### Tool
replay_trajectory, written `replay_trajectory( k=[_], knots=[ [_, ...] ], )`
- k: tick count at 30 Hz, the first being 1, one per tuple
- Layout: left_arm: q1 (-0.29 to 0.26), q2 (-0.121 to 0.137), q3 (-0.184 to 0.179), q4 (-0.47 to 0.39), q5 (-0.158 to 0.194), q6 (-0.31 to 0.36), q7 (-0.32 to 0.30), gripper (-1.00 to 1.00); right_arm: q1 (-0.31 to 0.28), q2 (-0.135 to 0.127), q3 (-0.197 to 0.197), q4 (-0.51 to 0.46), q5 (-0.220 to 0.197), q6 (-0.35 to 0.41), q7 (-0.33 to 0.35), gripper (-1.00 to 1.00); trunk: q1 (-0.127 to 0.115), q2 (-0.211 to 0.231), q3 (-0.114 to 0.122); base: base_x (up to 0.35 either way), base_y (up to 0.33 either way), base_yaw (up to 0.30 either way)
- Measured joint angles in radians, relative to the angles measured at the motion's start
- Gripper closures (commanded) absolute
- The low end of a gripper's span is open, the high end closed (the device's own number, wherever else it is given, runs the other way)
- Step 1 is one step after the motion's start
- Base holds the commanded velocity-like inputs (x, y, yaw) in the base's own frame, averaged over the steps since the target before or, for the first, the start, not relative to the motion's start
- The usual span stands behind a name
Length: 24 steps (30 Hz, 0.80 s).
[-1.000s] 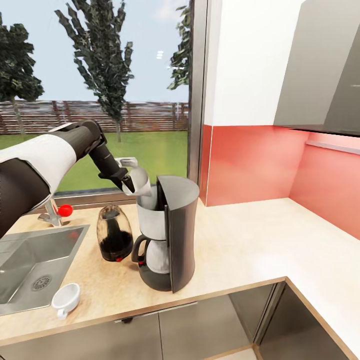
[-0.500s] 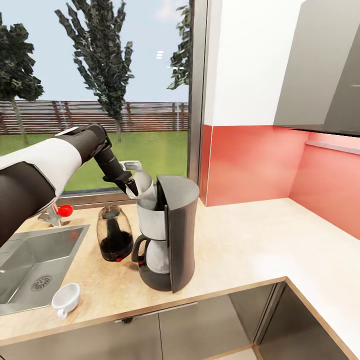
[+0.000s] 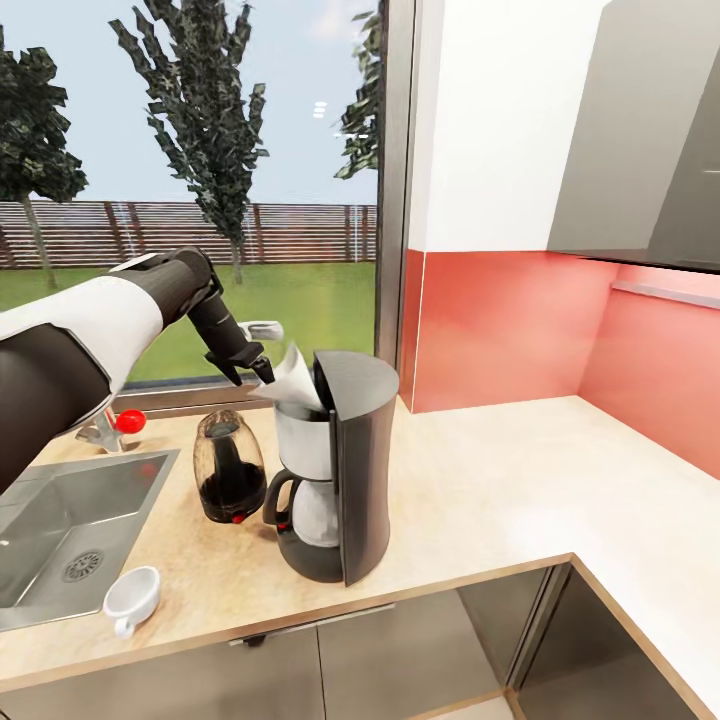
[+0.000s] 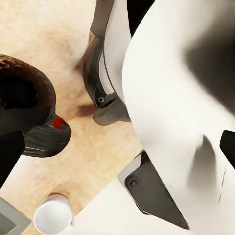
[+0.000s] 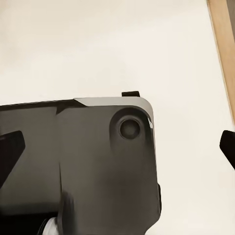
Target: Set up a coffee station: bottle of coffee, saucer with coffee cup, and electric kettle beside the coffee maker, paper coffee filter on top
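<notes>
Left gripper (image 3: 262, 352) open above coffee maker (image 3: 335, 465); paper filter (image 3: 290, 379) resting on top, tilted

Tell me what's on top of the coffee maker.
A white paper filter sits tilted in the coffee maker top opening, beside the left claw. Its lower tip is hidden inside the basket.
</notes>
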<state>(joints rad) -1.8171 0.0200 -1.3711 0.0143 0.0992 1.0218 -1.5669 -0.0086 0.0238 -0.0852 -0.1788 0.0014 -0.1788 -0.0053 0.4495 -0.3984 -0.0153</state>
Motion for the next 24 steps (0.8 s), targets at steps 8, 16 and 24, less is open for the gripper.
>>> replay_trajectory(
  k=[8, 16, 24],
  knots=[
    [-0.006, -0.001, 0.001, 0.000, 0.001, 0.000, 0.000, -1.00, 0.000, 0.000, 0.001, 0.000, 0.000, 0.000, 0.000, -1.00, 0.000, 0.000, 0.000, 0.000, 0.000, 0.000],
    [-0.030, -0.002, 0.001, 0.001, 0.060, -0.001, 0.002, -1.00, 0.000, 0.000, 0.000, 0.000, 0.000, 0.000, 0.000, -1.00, 0.000, 0.000, 0.000, 0.000, 0.000, 0.000],
    [-0.041, 0.000, 0.001, 0.002, 0.085, -0.001, 0.003, -1.00, 0.000, 0.000, 0.000, 0.000, 0.000, 0.000, 0.000, -1.00, 0.000, 0.000, 0.000, 0.000, 0.000, 0.000]
  ],
)
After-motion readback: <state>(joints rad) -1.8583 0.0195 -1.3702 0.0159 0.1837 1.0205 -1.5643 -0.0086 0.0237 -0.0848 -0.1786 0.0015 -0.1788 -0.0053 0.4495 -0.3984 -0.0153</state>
